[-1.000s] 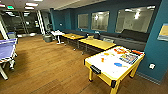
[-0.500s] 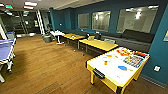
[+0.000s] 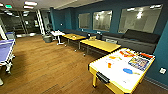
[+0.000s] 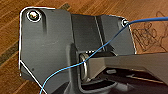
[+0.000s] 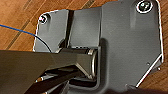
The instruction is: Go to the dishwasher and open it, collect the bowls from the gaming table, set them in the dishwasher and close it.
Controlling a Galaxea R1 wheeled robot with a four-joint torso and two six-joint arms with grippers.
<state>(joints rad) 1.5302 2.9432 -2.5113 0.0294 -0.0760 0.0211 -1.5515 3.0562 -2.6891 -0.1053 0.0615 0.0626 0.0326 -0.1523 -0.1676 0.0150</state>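
The dishwasher and the bowls are out of view. I am in a lounge with a wooden floor [image 3: 50,67] and teal walls. In both wrist views the robot's own dark plate and jointed bar hang over wooden floor [image 4: 10,25] [image 5: 15,20], and a thin blue cable [image 4: 110,42] crosses the plate in the left wrist view.
A yellow game table with a white top [image 3: 120,68], strewn with coloured pieces, stands close at the right. Two yellow tables [image 3: 100,45] [image 3: 73,37] and a dark sofa [image 3: 140,40] line the right wall. A blue ping-pong table [image 3: 5,51] is at the left, a white table [image 3: 57,33] farther back.
The whole head view has shifted a little, with the yellow game table slightly larger and further right, so the camera has moved. Nothing in the room has moved.
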